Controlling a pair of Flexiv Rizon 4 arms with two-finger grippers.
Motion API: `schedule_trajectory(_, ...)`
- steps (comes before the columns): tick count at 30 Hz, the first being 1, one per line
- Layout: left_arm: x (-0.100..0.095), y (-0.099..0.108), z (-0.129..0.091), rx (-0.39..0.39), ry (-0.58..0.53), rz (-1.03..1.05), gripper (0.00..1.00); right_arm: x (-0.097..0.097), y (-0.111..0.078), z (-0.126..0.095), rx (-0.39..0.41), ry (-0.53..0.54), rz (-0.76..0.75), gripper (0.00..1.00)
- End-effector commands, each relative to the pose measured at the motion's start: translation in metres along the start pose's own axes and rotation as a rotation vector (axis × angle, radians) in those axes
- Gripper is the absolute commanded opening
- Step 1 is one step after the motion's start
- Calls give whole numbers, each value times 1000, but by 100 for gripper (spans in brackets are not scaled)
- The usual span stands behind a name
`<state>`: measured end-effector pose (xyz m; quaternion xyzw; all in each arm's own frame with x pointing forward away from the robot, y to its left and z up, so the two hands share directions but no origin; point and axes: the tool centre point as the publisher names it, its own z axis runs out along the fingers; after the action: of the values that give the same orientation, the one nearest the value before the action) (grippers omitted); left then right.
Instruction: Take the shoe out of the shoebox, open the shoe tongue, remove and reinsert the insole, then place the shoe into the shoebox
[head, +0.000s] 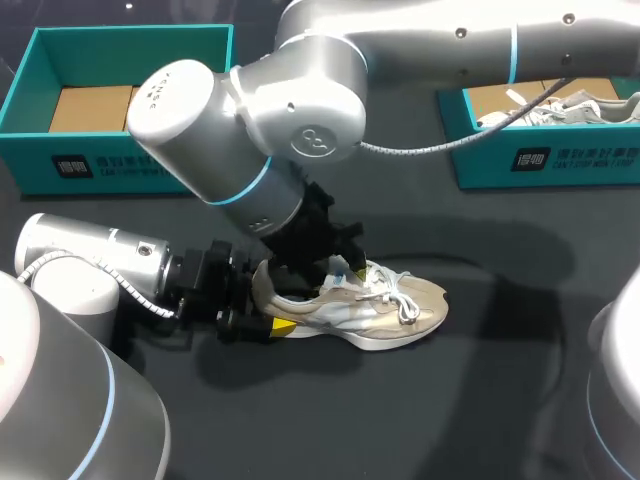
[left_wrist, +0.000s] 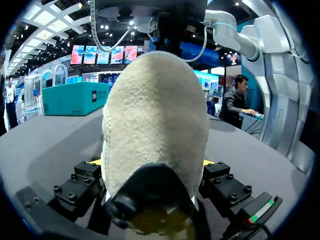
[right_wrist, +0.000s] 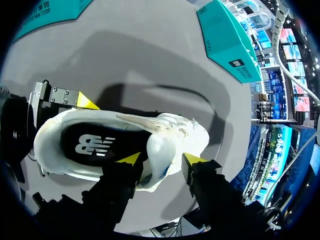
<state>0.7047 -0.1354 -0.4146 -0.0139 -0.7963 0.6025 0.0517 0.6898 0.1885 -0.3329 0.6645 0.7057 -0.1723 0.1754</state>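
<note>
While it stands upright on its sole near the middle of the dark grey desk (head: 500, 400), the cream and white laced shoe (head: 385, 305) lies with its long axis across the robot's front. Its heel points to the left and its toe to the right. It is outside both boxes.

The left claw (head: 268, 310) comes in low from the left and pinches the heel from two sides. The right arm reaches over from the upper right, and its right claw (head: 345, 268) sits at the shoe's opening, beside the laces.

The left wrist view gives only the back of the shoe (left_wrist: 157, 115). Its fuzzy cream heel rises ahead of the left claw (left_wrist: 152, 162), whose black finger blocks press in on either flank.

Only the right wrist view looks down into the shoe (right_wrist: 55, 165), where the black insole (right_wrist: 95, 145) lies flat inside. Here the right claw (right_wrist: 161, 160) has its tips set apart, closing on the raised white tongue (right_wrist: 165, 145) between them. One yellow fingertip (right_wrist: 87, 102) of the left claw shows at the heel.

The head view shows the teal cardboard shoebox (head: 120, 160) at the far left, open. It also shows a second teal box (head: 560, 165) at the far right, holding another pale shoe (head: 560, 105).
</note>
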Motion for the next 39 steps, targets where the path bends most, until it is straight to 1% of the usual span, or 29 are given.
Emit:
schedule_trajectory(1, 1, 2, 2, 1, -1, 0, 0, 2, -5, -4, 5, -5, 857, 48)
schedule_trajectory(5, 1, 2, 2, 1, -1, 0, 0, 2, -6, -9, 21, -12, 840, 48)
schedule_trajectory(11, 1, 2, 2, 1, -1, 0, 0, -1, -7, -11, 34, -8, 813, 43)
schedule_trajectory(15, 1, 2, 2, 1, -1, 0, 0, -4, -5, -10, 45, -9, 796, 37)
schedule_trajectory(20, 1, 2, 2, 1, -1, 0, 0, -9, -4, -11, 59, -5, 773, 34)
schedule_trajectory(22, 1, 2, 2, 1, -1, 0, 0, -12, -4, -11, 63, -8, 764, 26)
schedule_trajectory(23, 1, 2, 2, 1, -1, 0, 0, -14, -4, -12, 65, -8, 760, 18)
schedule_trajectory(24, 1, 2, 2, 1, -1, 0, 0, -16, -4, -12, 66, -8, 757, 7)
schedule_trajectory(25, 1, 2, 2, 1, -1, 0, 0, -18, -4, -13, 67, -10, 744, 0)
schedule_trajectory(31, 1, 2, 2, 1, -1, 0, 0, -30, -4, -20, 50, -14, 618, 0)
schedule_trajectory(33, 1, 2, 2, 1, -1, 0, 0, -35, -4, -22, 34, 12, 549, 0)
schedule_trajectory(34, 1, 2, 2, 1, -1, 0, 0, -39, -5, -24, 31, 14, 543, 0)
schedule_trajectory(36, 1, 2, 2, 1, -1, 0, 0, -44, -6, -26, 29, 25, 484, 0)
schedule_trajectory(39, 1, 2, 2, 1, -1, 0, 0, -54, -9, -26, 16, 61, 459, 0)
